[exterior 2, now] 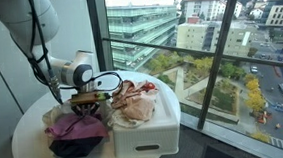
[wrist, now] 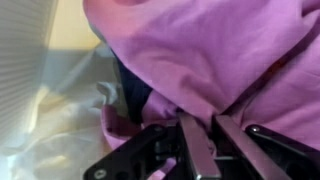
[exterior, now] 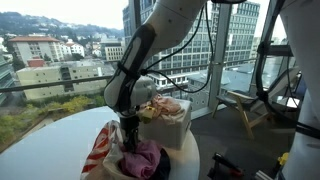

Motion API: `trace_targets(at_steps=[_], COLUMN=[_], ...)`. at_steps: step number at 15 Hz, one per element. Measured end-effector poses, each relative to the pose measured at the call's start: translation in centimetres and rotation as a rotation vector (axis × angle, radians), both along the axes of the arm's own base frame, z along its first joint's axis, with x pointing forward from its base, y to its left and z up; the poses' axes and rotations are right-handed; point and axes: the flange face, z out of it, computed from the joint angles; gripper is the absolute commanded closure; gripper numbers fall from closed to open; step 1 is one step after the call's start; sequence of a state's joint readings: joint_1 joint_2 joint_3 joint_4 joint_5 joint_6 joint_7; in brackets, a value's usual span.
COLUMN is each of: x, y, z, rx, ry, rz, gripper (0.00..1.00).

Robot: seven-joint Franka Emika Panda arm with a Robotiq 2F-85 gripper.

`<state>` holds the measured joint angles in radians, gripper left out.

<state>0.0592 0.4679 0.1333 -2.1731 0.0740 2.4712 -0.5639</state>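
Plainly, the jaws pinch soft, crumpled purple cloth (wrist: 200,50) beside a white basket (exterior 2: 145,134).

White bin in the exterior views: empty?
Its inside can't be seen: the white bin is upturned, with a crumpled pale cloth heaped on top.

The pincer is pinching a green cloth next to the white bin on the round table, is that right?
Not green: the cloth is purple, as the wrist view shows. The pincer does pinch it, next to the white bin on the round table.
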Motion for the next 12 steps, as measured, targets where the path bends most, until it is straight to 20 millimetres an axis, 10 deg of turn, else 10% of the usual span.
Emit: trace_targets(at_steps=[5, 9, 11, 12], x=[-0.1, -0.6, -1.1, -1.0], y=[8.9, 10.1, 10.4, 10.3], z=[1.9, -0.8, -3.2, -4.2], rx=[0.118, 0.189, 0.25, 0.274], ry=[-0.045, -0.058, -0.026, -0.011], rz=[0.176, 0.208, 0.207, 0.199], gripper=[0.96, 0.92, 0.57, 0.57])
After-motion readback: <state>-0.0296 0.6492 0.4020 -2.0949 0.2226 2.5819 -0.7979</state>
